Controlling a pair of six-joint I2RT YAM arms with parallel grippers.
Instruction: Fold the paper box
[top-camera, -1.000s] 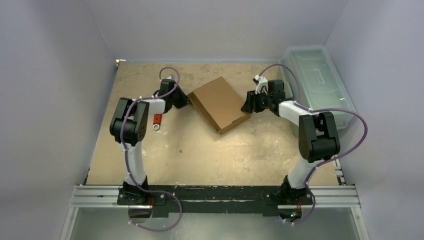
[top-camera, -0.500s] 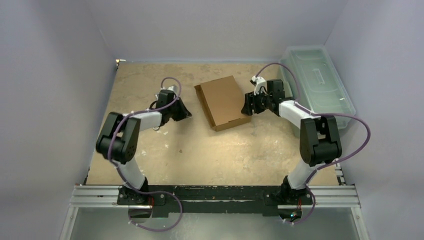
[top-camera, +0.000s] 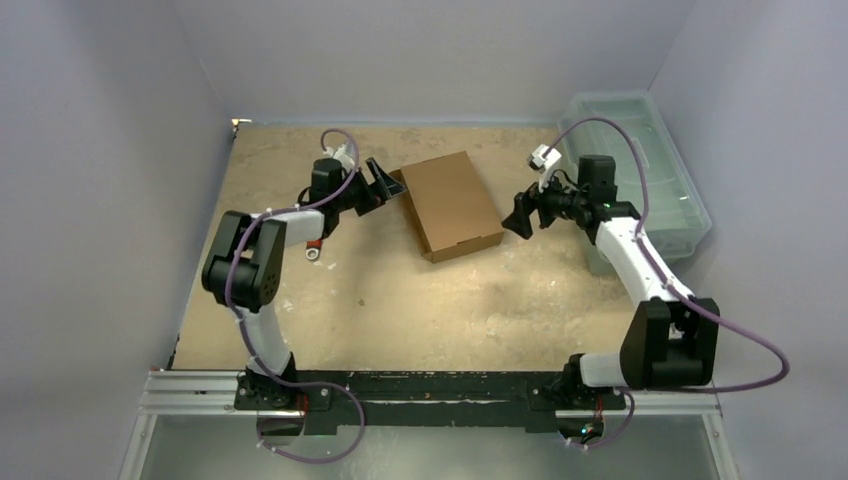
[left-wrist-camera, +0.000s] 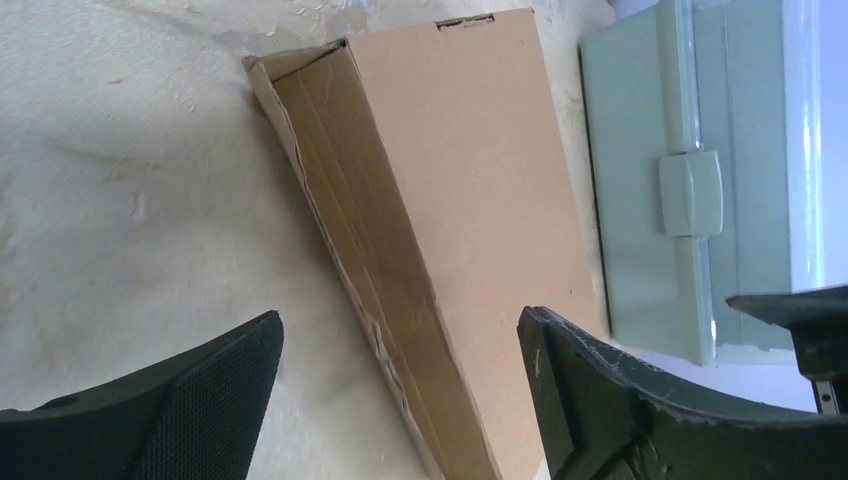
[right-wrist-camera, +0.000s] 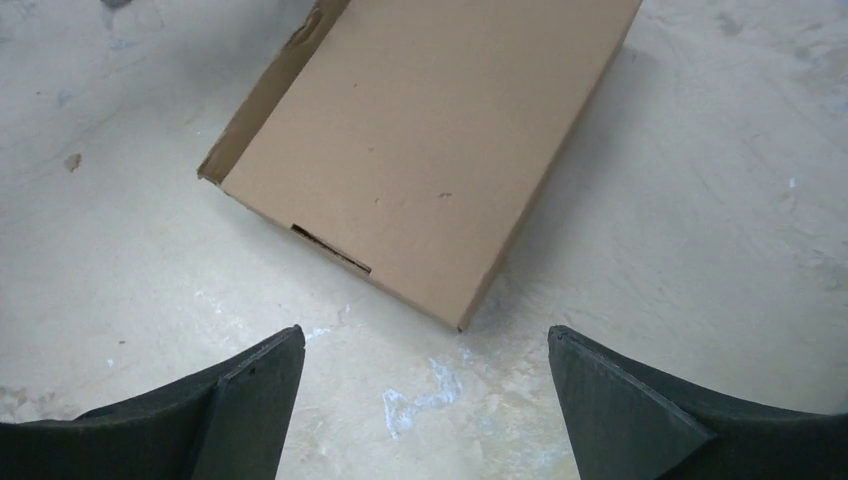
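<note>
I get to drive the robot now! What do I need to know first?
Left end effector: open, empty, by the far-left corner of the paper box.
Right end effector: open, empty, right of the box, apart from it.
Box: flat on the table, lid down.
Done: lid is folded over the box.
Left: the side facing the left arm is still open; its flap has to be tucked in.
</note>
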